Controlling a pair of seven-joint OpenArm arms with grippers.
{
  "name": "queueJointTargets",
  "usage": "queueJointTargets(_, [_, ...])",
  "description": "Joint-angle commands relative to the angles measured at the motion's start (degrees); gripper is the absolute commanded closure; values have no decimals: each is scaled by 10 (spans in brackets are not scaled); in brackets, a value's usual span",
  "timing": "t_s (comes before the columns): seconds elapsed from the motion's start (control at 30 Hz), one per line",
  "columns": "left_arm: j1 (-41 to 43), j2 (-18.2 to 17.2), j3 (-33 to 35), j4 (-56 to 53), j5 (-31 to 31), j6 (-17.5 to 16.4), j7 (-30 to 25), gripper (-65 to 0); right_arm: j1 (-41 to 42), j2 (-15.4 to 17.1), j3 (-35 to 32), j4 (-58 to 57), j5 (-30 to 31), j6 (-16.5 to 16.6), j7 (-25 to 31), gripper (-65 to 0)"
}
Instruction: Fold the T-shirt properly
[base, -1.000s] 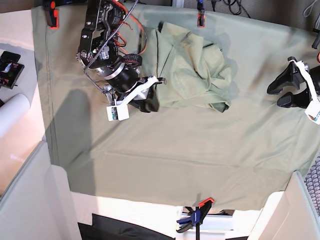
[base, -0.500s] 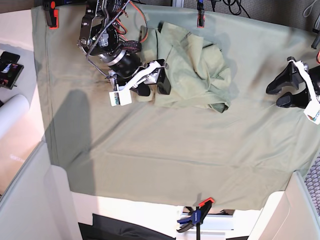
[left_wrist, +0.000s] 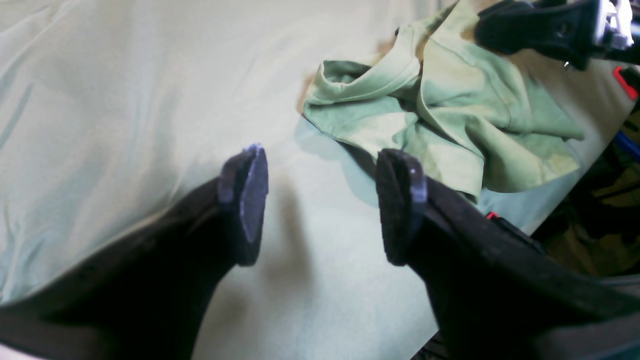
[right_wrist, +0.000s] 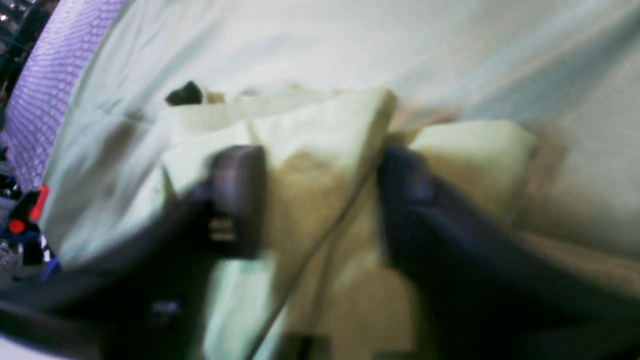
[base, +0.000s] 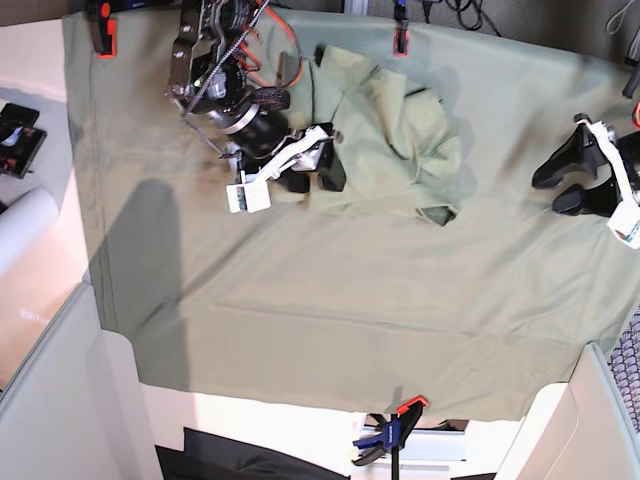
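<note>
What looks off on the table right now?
Only the T-shirt: it lies crumpled in a heap near the far edge of the sheet, folds overlapping, nothing laid flat. The right gripper is at its edge; the left gripper waits open, well clear.

The base view looks straight down on the whole tabletop (base: 330, 300) from high up. Only the right wrist view sits low and close on the T-shirt (base: 395, 130); the left sees it farther off, to one side.
</note>
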Motion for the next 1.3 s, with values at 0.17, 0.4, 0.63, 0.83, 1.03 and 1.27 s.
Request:
queueJointTargets(0.17, [-4,-11,-5,9,-12,-3,-10,-376,18,-2,-2,-5,33,5,14,-8])
queueJointTargets(0.4, [-4,-11,-5,9,-12,-3,-11,-376,18,-2,-25,-1,62,10,5,0])
queueJointTargets(0.63, [-4,-12,-58,9,-12,-3,-12,-376,15,-2,-138,18,124,41,-54,0])
queueJointTargets(0.83, [-4,-24,-81,9,-12,-3,-10,-376,13,-2,-267,19,120,41,-59,0])
queueJointTargets(1.03, [-4,-25,-80,9,-12,-3,-10,-376,13,-2,-356,19,120,41,-97,0])
queueJointTargets(1.27, [-4,-25,-80,9,-12,-3,-10,-376,13,2,-370,19,118,41,-135,-100])
